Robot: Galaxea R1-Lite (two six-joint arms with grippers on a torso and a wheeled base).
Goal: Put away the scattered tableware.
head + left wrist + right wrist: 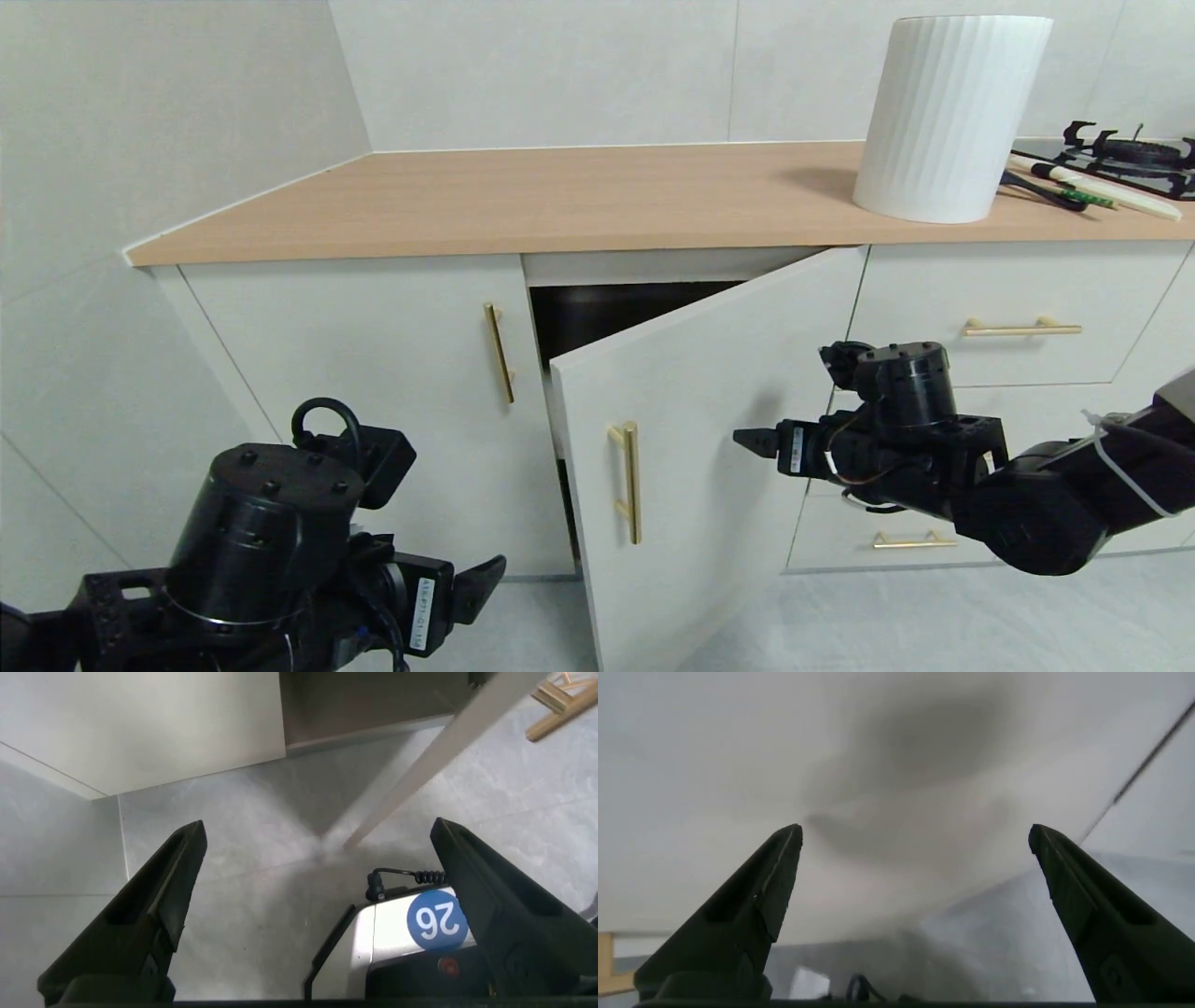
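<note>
Right arm: held level, coming in from the right. My right pincer [754, 439] is released, fingers spread wide, and faces the front of the open cupboard door [709, 373], on the hinge side of its handle [627, 481].

Left arm: low, below the shut door [373, 373]. My left pincer [318, 826] is also released, over the floor.

Cupboard doors: two.

Gold handles: four.

Ribbed white canister [943, 117]: one, on the countertop [560, 196].

Tableware [1074, 191]: at least two utensils, lying between the canister and the stove [1134, 154].

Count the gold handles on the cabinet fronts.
4: closed door's handle, open door's handle, upper drawer's handle, lower drawer's handle. The right arm may hide another.
</note>
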